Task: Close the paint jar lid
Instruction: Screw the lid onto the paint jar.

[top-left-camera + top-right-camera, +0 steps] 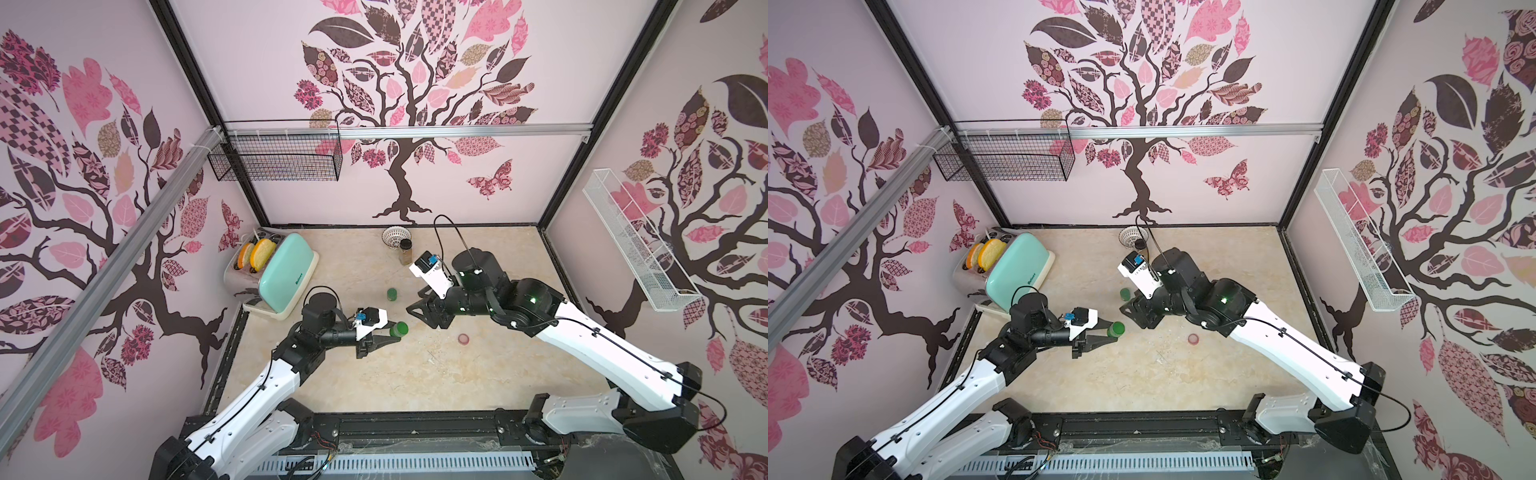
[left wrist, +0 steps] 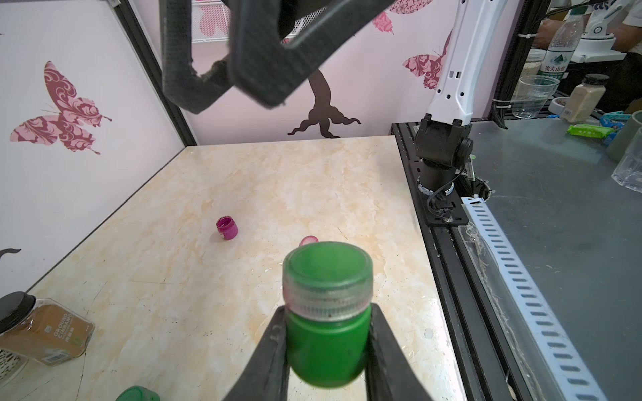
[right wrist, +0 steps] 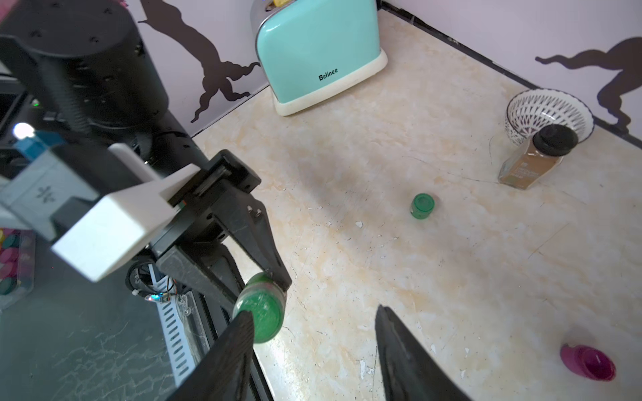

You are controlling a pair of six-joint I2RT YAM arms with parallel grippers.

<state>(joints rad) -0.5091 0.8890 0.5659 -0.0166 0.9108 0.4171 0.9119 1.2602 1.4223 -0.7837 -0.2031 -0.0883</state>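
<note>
Above the middle of the table, my L gripper [image 2: 328,312] clamps the green paint jar [image 2: 326,343], lid [image 2: 326,277] on, lid end facing my R gripper [image 3: 312,312], which hangs close by, jaws apart; likely the arm to tighten.

**Marble-look table, six things on it**

The pale table [image 1: 374,374] carries a mint toaster [image 1: 286,270] at its far left corner. A white bowl [image 1: 395,236] sits at the far edge, with a spice jar [image 1: 405,251] just beside it. A green paint jar [image 1: 392,294] stands mid-table. Toward the right side are a pink lid [image 1: 464,339] and a magenta paint jar [image 2: 227,227].
</note>
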